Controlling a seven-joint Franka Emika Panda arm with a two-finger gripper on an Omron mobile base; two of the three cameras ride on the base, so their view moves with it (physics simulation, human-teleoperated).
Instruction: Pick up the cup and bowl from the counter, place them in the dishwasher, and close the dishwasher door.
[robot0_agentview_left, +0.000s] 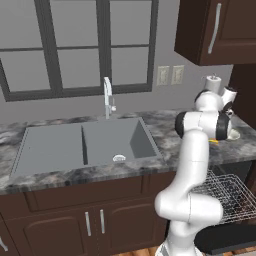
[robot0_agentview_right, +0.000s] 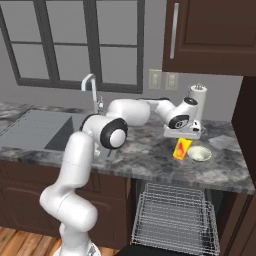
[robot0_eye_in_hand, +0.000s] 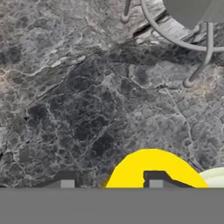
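The yellow cup (robot0_agentview_right: 182, 148) stands on the marbled counter (robot0_agentview_right: 142, 150), with the pale bowl (robot0_agentview_right: 199, 153) touching or almost touching its right side. My gripper (robot0_agentview_right: 183, 140) points down right over the cup. In the hand view the cup (robot0_eye_in_hand: 151, 168) lies at the bottom, and the gripper (robot0_eye_in_hand: 110, 181) straddles its left wall. One fingertip (robot0_eye_in_hand: 155, 179) is over the cup's inside, the other stands outside with a gap to the wall. The jaws are partly open. The bowl's rim (robot0_eye_in_hand: 215, 177) shows at the lower right. Below the counter, the dishwasher's wire rack (robot0_agentview_right: 175, 215) is pulled out.
A paper-towel roll on a wire stand (robot0_agentview_right: 197, 95) rises just behind the hand; its base ring (robot0_eye_in_hand: 175, 39) lies beyond the cup. The double sink (robot0_agentview_left: 85, 142) and faucet (robot0_agentview_left: 107, 97) are to the left. The dishwasher door (robot0_agentview_left: 225, 237) lies open low in front.
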